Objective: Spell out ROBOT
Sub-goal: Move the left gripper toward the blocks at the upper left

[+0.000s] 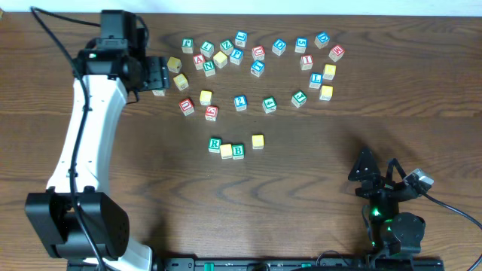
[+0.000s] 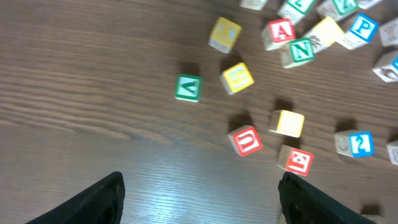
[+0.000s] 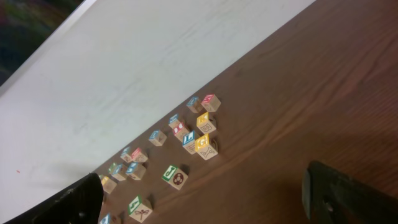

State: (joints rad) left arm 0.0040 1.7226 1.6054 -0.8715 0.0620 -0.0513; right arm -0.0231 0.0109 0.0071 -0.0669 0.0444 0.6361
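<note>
Lettered wooden blocks lie on the brown table. A short row sits mid-table: green R (image 1: pixel 215 144), a yellow block (image 1: pixel 226 151), green B (image 1: pixel 238 150), and another yellow block (image 1: pixel 257 141) slightly apart to the right. My left gripper (image 1: pixel 157 75) is open and empty, raised over the left end of the scattered blocks. Its wrist view (image 2: pixel 199 202) shows bare table between the fingers, with green V (image 2: pixel 188 87), red U (image 2: pixel 245 140) and red A (image 2: pixel 277 31) ahead. My right gripper (image 1: pixel 367 169) is open and empty at the front right (image 3: pixel 211 205).
Many loose blocks are scattered across the back of the table, from a yellow block (image 1: pixel 174 65) at the left to a red one (image 1: pixel 337 52) at the right. The right wrist view shows several of them far off (image 3: pixel 174 176) and the table's far edge.
</note>
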